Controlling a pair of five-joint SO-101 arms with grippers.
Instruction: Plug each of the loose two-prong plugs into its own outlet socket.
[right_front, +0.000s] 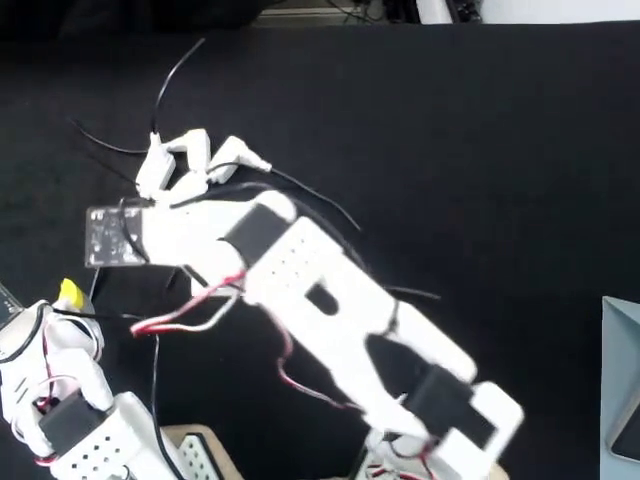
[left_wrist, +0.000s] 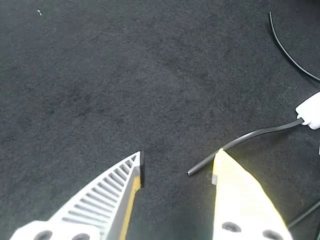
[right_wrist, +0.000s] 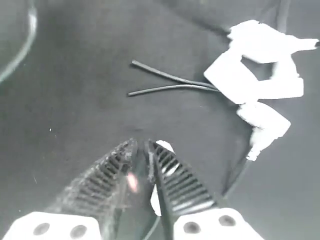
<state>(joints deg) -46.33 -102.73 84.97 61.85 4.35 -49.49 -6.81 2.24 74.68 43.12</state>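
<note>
My right arm stretches across the black mat, and its gripper (right_front: 165, 185) sits at a cluster of white two-prong plugs (right_front: 215, 160) with black wires. In the right wrist view the gripper (right_wrist: 142, 145) has its fingers almost together; a white piece (right_wrist: 163, 147) shows just under one finger. The white plugs (right_wrist: 255, 65) lie a little beyond the tips, with two black wire ends (right_wrist: 150, 80) beside them. A grey circuit board (right_front: 113, 236) is mounted on the gripper's wrist. My left gripper (left_wrist: 180, 160) is open over bare mat, with a loose wire end (left_wrist: 192, 172) between its tips and a white plug (left_wrist: 312, 112) to one side.
My left arm (right_front: 60, 400) rests at the near left corner, its yellow fingertip (right_front: 68, 291) close to the right wrist's circuit board. Black wires (right_front: 170, 80) trail toward the far edge. A grey object (right_front: 622, 380) stands at the right edge. The mat's far right half is open.
</note>
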